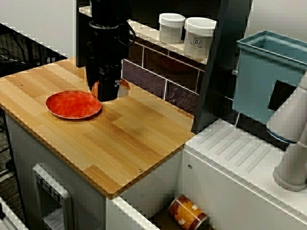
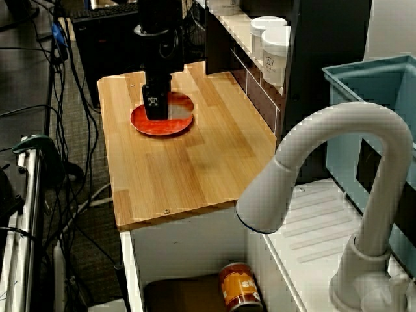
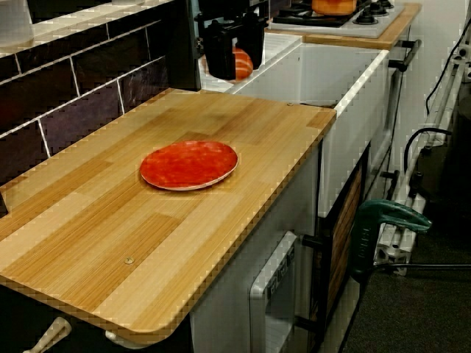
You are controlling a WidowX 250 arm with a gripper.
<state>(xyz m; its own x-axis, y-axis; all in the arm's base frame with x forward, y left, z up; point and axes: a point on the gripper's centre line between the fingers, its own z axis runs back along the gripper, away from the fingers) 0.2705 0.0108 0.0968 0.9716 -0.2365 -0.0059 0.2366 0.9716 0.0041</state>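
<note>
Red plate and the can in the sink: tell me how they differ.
The red plate lies flat on the wooden counter; the orange can lies on its side down in the sink. The plate is shallow and plain red; the can is a labelled cylinder. Both are warm-coloured.

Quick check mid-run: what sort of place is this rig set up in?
Likely a kitchen mock-up: a wooden counter against a tiled wall, a white faucet beside it, and a stove top beyond.
</note>
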